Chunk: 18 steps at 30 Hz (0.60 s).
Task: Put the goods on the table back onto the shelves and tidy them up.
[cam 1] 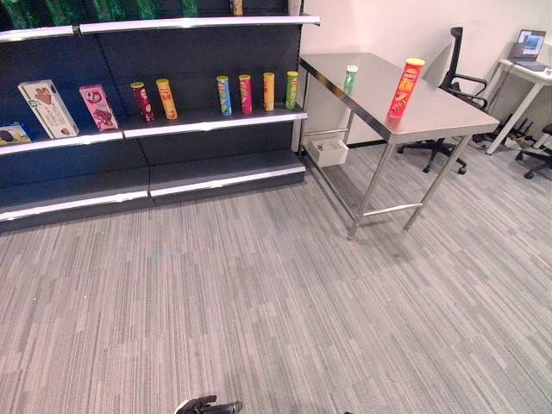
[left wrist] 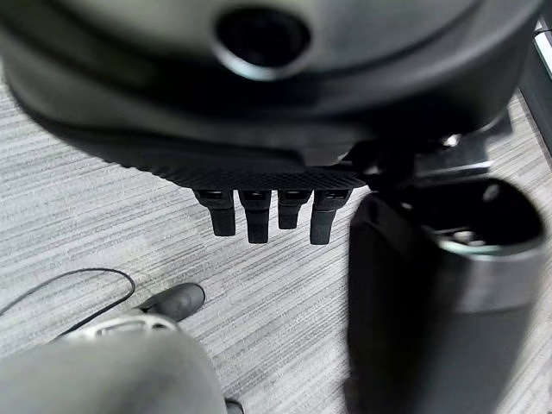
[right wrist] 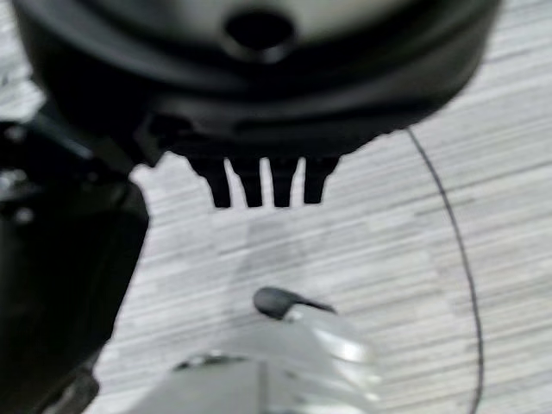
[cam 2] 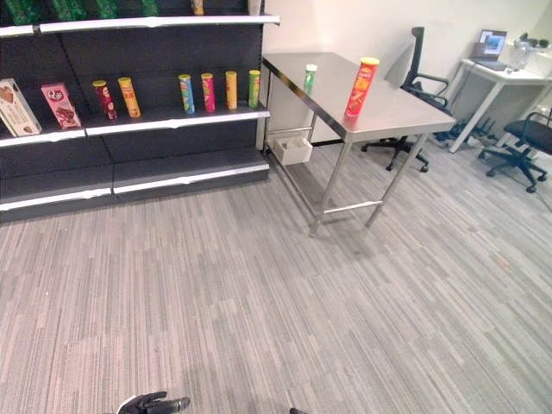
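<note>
Left hand point(left wrist: 267, 216): fingers straight and relaxed, holding nothing, hanging over the floor
Right hand point(right wrist: 263, 185): fingers likewise straight, empty
Goods: red can point(cam 1: 405, 87) and green can point(cam 1: 350, 78) stand upright on the bench point(cam 1: 431, 116), far ahead of both hands and to their right
Shelf point(cam 1: 211, 121): far ahead, carrying a row of similar cans
Handling: probably light, stiff, smooth tubes, easily tipped; take each round mid-body
Unclear: whether the cans are full; the upper shelf's goods are cut off
</note>
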Motion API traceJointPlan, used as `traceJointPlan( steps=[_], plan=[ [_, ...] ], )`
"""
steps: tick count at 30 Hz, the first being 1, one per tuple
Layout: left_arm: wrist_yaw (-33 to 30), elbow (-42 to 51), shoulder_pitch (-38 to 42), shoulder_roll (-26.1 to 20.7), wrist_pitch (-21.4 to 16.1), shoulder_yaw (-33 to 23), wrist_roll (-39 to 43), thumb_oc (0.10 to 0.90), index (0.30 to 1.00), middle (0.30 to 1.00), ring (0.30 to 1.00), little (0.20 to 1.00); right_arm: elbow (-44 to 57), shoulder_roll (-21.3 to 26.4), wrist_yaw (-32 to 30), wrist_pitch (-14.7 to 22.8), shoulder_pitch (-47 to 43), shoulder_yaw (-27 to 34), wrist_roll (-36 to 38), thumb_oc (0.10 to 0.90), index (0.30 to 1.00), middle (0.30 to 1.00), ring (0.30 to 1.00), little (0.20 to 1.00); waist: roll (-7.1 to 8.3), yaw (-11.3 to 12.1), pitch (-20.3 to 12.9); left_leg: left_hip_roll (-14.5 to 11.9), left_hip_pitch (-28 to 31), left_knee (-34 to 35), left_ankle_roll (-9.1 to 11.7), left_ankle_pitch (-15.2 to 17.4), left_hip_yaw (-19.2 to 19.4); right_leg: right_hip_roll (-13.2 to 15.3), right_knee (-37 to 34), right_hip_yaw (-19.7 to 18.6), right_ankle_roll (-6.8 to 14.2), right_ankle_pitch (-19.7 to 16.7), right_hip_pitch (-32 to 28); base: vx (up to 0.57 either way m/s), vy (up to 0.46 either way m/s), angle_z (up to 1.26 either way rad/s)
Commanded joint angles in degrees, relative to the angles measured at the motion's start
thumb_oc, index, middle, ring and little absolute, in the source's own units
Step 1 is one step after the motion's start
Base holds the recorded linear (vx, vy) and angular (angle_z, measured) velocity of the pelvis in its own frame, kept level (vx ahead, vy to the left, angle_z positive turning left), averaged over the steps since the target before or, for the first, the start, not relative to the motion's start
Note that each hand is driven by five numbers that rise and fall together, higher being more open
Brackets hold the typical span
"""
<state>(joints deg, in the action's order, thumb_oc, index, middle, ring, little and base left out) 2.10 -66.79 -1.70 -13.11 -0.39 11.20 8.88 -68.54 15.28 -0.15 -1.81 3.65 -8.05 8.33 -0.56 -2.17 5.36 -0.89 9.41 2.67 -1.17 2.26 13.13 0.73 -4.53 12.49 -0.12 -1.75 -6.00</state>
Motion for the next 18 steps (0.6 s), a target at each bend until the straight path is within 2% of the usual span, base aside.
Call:
traceJointPlan(
  steps=[1,12,18],
  plan=[
    [0.7,0.7,2.8,-1.4,-2.8,-0.9,0.5,0.800,0.900,0.900,0.900,0.900,-0.1,2.4,-0.3,1.9,-3.7,-0.8,1.4,0.800,0.900,0.900,0.900,0.900,1.96,-0.1,0.1,-1.9,-0.2,2.3,4.4,-1.2,-0.6,3.6,-0.5,0.6,6.5,3.1,-3.1,0.00,0.000,0.00],
    [-0.5,0.7,3.1,-1.6,-2.9,-1.7,1.0,0.800,0.900,0.900,0.900,0.900,-0.2,2.7,0.1,1.6,-3.4,-2.3,-0.8,0.800,0.900,0.900,0.900,0.900,2.17,-0.1,0.3,-2.1,0.2,1.9,4.5,-1.1,-0.8,3.2,-0.5,0.6,6.1,3.5,-3.5,0.01,-0.018,0.00],
    [-0.9,0.6,3.4,-1.7,-2.7,-1.6,1.0,0.800,0.900,0.900,0.900,0.900,-0.4,2.9,0.4,1.3,-3.6,-3.2,-1.6,0.800,0.900,0.900,0.900,0.900,2.57,0.1,1.4,-2.5,-1.8,-2.4,4.7,0.0,-1.0,3.0,-0.3,0.5,5.4,3.7,-3.4,0.00,-0.056,0.00]
  ],
)
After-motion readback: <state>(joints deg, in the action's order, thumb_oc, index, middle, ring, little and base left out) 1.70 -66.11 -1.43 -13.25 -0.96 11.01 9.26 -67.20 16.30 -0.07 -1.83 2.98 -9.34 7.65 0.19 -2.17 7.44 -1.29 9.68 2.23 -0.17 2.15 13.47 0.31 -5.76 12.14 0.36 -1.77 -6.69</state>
